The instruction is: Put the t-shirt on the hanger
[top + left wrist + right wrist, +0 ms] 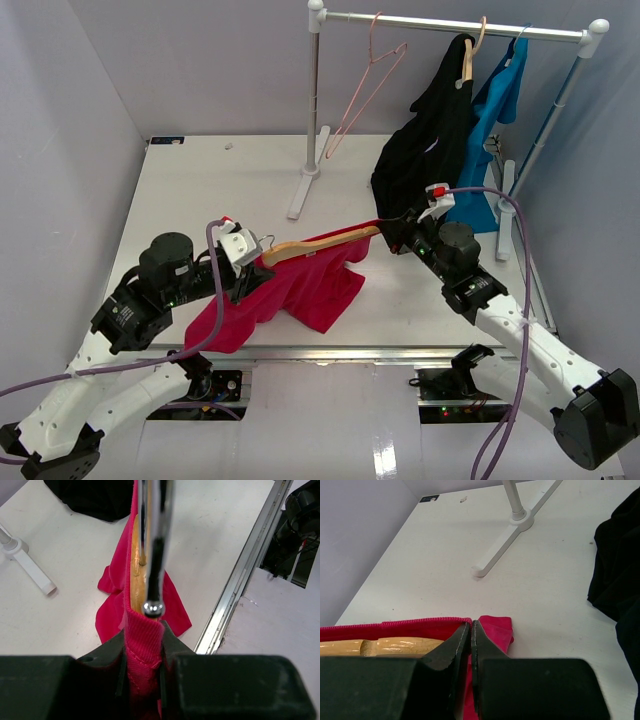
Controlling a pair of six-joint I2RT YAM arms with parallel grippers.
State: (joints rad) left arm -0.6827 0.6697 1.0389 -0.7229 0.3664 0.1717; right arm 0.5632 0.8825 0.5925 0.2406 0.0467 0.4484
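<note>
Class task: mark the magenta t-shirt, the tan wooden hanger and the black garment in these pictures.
t-shirt (300, 290): top view, on its body cloth below the hanger.
hanger (320, 241): top view, on the middle of its bare wooden bar.
black garment (425, 150): top view, on its hanging front.

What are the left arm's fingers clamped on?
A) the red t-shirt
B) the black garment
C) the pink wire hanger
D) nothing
A: the left wrist view shows the left fingers pinching ribbed red t-shirt cloth just below the hanger hook.

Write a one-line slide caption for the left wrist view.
Left fingers clamp the t-shirt collar beside the hanger's hook, above the table.
</note>
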